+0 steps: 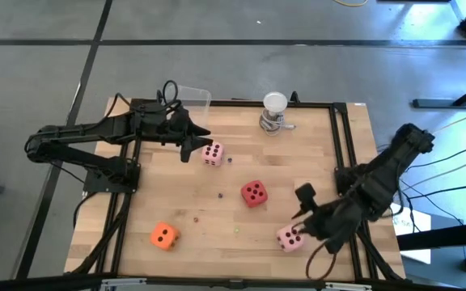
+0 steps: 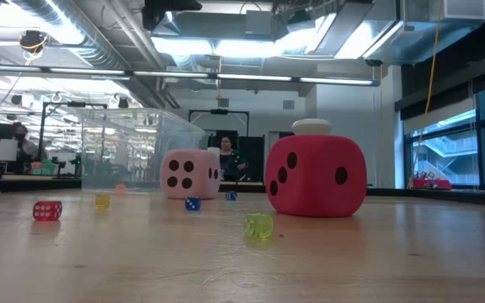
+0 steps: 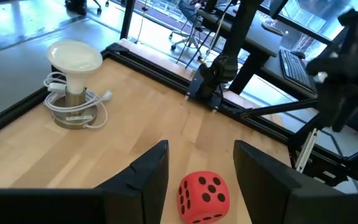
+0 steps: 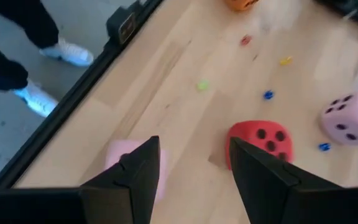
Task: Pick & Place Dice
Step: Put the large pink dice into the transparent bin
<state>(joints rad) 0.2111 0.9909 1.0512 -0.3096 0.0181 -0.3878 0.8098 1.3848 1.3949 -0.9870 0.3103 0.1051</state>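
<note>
Four dice rest flat on the wooden table: a pale pink die near the far left, a red die in the middle, an orange die near the front left, and a second pale pink die near the front right. My left gripper is open and hovers just left of the far pink die, pointing toward the red die. My right gripper is open beside the near pink die, which one finger partly hides. The red die lies beyond it.
A white round-topped object on a metal base with a coiled cord stands by the far edge. A clear plastic box sits at the far left. Several tiny coloured dice are scattered mid-table. A black frame borders the table. A person's shoes show beside it.
</note>
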